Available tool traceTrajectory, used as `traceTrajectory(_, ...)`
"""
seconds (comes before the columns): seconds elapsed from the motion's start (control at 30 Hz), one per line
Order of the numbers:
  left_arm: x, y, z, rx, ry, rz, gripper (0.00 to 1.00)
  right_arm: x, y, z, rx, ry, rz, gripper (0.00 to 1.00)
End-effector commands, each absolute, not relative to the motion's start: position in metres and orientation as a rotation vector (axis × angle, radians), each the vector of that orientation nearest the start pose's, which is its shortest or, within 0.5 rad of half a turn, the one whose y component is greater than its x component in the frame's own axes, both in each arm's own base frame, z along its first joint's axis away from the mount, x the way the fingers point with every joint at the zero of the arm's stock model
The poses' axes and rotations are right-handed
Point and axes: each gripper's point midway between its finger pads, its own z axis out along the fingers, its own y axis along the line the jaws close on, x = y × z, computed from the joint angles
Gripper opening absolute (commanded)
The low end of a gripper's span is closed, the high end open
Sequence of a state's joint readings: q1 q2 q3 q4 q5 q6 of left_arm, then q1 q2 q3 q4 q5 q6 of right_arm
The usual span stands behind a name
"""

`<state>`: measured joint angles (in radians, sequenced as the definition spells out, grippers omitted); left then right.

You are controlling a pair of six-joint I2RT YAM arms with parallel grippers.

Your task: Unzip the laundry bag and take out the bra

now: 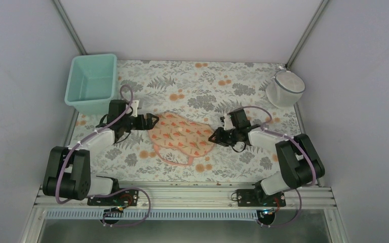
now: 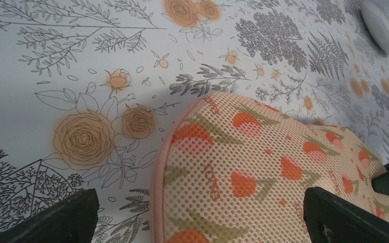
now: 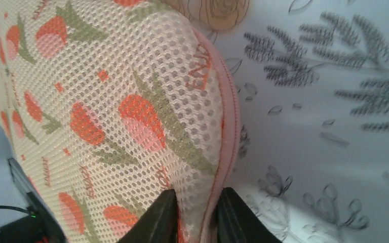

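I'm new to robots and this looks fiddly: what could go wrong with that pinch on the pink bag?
1. The right claw pinches the bag by its mesh and pink rim; no zip tab shows there, so pulling may stretch the fabric rather than unzip it.
2. The left claw stands open at the other end, gripping nothing, so the whole bag could simply slide along.

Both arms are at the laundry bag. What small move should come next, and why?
Probably close the left claw on the left end of the laundry bag. The right claw pinches the pink rim at the other end, while the left claw stands open astride the bag's edge. The bag shows no opening yet, so it likely needs bracing.
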<state>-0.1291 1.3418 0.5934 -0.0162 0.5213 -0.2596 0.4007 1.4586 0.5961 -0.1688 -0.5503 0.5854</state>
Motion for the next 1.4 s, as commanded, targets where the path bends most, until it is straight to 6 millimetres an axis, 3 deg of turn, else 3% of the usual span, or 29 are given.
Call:
traceTrajectory(0.0, 0.331, -0.122, 0.103, 0.099, 2.293, -0.753, 1.0, 0.274, 0.199, 0.049, -0.017, 2.715, 1.031, 0.16)
traceTrajectory(0.1, 0.328, -0.12, 0.104, 0.107, 2.286, -0.736, 1.0, 0.302, 0.193, 0.05, -0.159, 2.707, 0.899, 0.04)
traceTrajectory(0.23, 0.326, -0.123, 0.112, 0.154, 2.243, -0.742, 1.0, 0.334, 0.197, 0.047, -0.626, 2.641, 0.719, 0.04)
traceTrajectory(0.27, 0.326, -0.125, 0.117, 0.181, 2.223, -0.746, 1.0, 0.34, 0.202, 0.054, -0.754, 2.592, 0.696, 0.04)
traceTrajectory(0.4, 0.322, -0.135, 0.138, 0.35, 2.136, -0.759, 1.0, 0.338, 0.215, 0.07, -1.177, 2.421, 0.583, 0.04)
traceTrajectory(0.53, 0.313, -0.15, 0.155, 0.554, 2.034, -0.8, 1.0, 0.333, 0.217, 0.085, -1.492, 2.272, 0.452, 0.04)
traceTrajectory(0.63, 0.299, -0.164, 0.168, 0.758, 1.912, -0.838, 1.0, 0.346, 0.217, 0.104, -1.54, 2.216, 0.285, 0.04)
traceTrajectory(0.7, 0.291, -0.169, 0.177, 0.888, 1.826, -0.828, 1.0, 0.35, 0.226, 0.129, -1.536, 2.091, 0.264, 0.04)
traceTrajectory(0.8, 0.283, -0.174, 0.186, 1.001, 1.752, -0.813, 1.0, 0.331, 0.243, 0.177, -1.567, 1.775, 0.333, 0.04)
traceTrajectory(0.93, 0.267, -0.186, 0.195, 1.123, 1.663, -0.869, 1.0, 0.311, 0.251, 0.211, -1.584, 1.529, 0.33, 0.04)
traceTrajectory(1.13, 0.264, -0.201, 0.192, 1.178, 1.674, -0.862, 1.0, 0.291, 0.272, 0.221, -1.695, 1.412, 0.284, 0.04)
traceTrajectory(1.37, 0.233, -0.214, 0.187, 1.241, 1.663, -1.023, 0.99, 0.299, 0.284, 0.236, -1.701, 1.345, 0.252, 0.04)
